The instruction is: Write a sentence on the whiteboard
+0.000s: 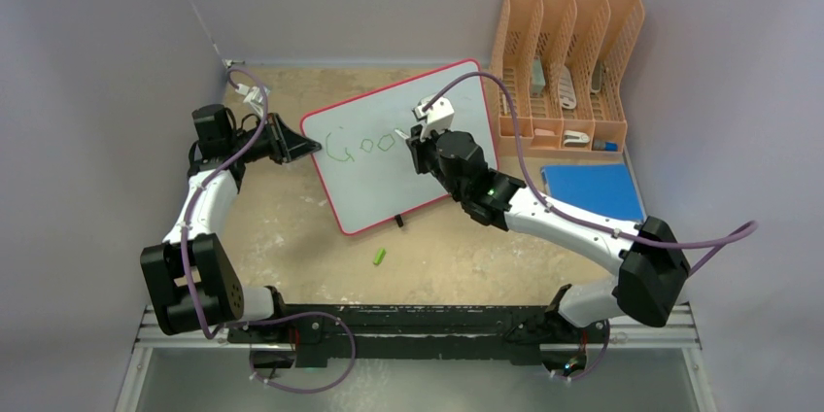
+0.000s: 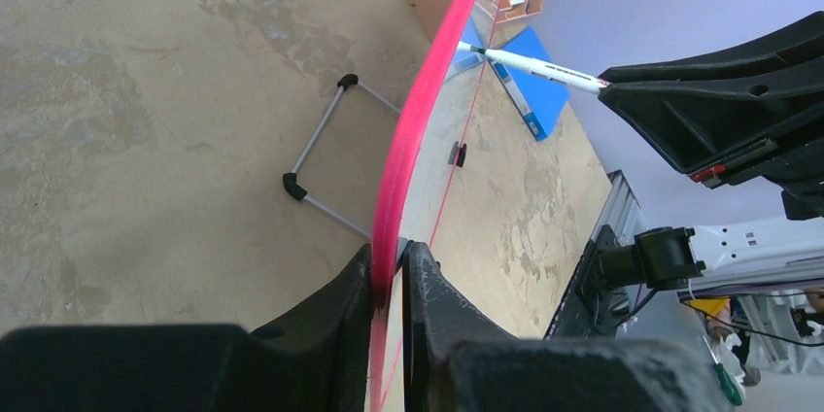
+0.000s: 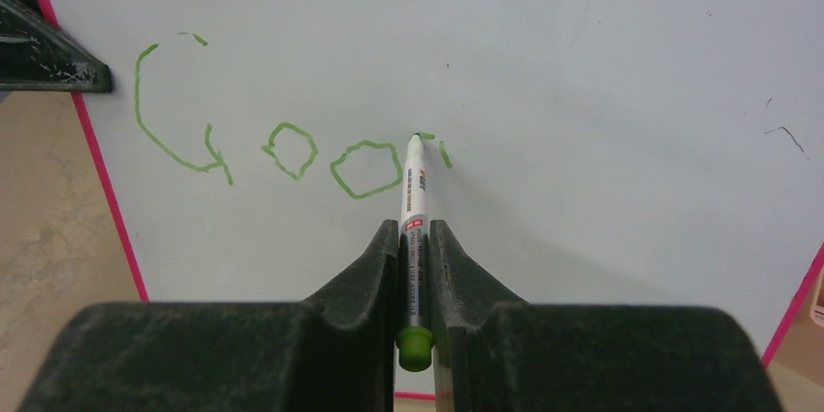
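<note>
Two arms at work on the tabletop (image 1: 291, 266), described from near to far. A small green piece (image 1: 380, 257), probably a pen cap, lies loose just near of the whiteboard (image 1: 389, 193).

The whiteboard sits at the middle of the tabletop, skewed, with its red rim showing. It is judged to be stiff, thin and light, with a slick face. It would be expected to slide or tip under pen pressure, so it is best gripped at the rim, clear of the writing area.

The left claw (image 2: 389, 266) is closed to a narrow slit on the left rim of the board. Its arm is folded at the near left, and the forearm is carried far and turned right.

The right claw (image 3: 415, 237) is fully closed on the lower barrel of a marker (image 3: 414, 184). The tip is set to the board face at the right end of the sentence (image 3: 282, 154), of which "Goo" and a first stroke of the next letter are legible. The right arm is bent at the near right and stretched left across the board's near corner.

A blue rectangle (image 1: 593, 188) lies at the right, and an orange rack (image 1: 568, 62) stands at the far right.
</note>
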Controlling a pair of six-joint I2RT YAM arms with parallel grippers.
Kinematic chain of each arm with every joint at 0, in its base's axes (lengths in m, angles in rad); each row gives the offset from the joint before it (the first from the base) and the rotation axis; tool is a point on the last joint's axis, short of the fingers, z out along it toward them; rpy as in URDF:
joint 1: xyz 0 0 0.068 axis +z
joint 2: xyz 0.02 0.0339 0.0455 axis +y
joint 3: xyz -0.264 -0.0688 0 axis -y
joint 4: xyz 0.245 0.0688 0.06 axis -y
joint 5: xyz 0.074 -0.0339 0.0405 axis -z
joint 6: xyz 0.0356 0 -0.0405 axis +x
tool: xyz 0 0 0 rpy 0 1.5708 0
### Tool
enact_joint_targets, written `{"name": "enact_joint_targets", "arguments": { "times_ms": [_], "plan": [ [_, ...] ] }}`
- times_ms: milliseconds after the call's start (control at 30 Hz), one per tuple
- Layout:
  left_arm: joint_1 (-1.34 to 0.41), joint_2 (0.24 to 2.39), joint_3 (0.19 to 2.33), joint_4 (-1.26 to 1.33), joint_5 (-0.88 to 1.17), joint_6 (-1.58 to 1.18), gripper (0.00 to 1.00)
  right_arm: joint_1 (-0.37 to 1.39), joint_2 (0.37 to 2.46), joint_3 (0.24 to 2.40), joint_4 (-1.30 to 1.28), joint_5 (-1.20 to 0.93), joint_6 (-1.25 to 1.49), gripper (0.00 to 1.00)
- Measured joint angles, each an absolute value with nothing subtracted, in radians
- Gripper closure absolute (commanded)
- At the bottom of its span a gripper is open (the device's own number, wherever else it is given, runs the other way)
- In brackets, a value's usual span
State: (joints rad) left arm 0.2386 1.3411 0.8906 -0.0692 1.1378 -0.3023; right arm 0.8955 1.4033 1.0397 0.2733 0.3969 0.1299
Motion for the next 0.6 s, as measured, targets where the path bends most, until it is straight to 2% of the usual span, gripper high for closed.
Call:
{"name": "enact_joint_targets", "arguments": {
  "times_ms": [600],
  "plan": [
    [0.239,1.341,0.891,-0.069,1.137,-0.302,1.00,0.897,1.401,1.039,0.240,0.371,0.130,1.00]
  ]
}}
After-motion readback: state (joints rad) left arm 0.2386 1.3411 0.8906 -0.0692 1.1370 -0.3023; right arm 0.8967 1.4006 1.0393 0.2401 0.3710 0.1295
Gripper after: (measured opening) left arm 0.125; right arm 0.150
